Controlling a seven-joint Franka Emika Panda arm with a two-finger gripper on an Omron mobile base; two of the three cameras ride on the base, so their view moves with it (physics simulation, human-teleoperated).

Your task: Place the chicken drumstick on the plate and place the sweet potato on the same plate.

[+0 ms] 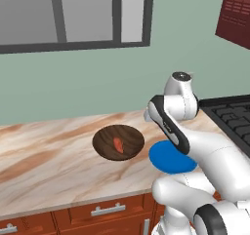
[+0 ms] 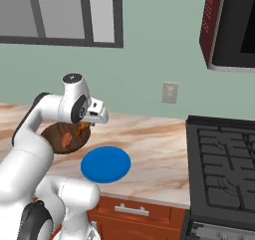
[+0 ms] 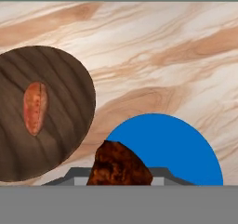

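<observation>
Here the gripper (image 3: 120,179) sits at the six o'clock edge of the hand view, its fingers closed in on the chicken drumstick (image 3: 119,165). The dark, mottled orange-brown piece rises from between them, and the finger tips themselves show on either side of it. In the right base view the drumstick (image 2: 82,129) shows as a small brown bit hanging under the white hand (image 2: 92,115), above the marbled counter (image 2: 159,149).

The blue plate (image 3: 179,148) lies on the counter, and in the hand view the drumstick's upper end overlaps its rim at about nine o'clock of the plate. I cannot tell from the pictures whether the drumstick touches the plate or hangs above it. In the right base view the plate (image 2: 105,164) rests at about five o'clock from the hand.

The sweet potato (image 3: 35,108) lies flat inside the dark wooden dish (image 3: 60,79), a reddish-orange oval at about the dish's middle. In the left base view the sweet potato (image 1: 118,144) rests near the middle of the dish (image 1: 105,139), and the plate (image 1: 163,161) lies just beside the dish at about four o'clock, partly covered by the arm.
</observation>
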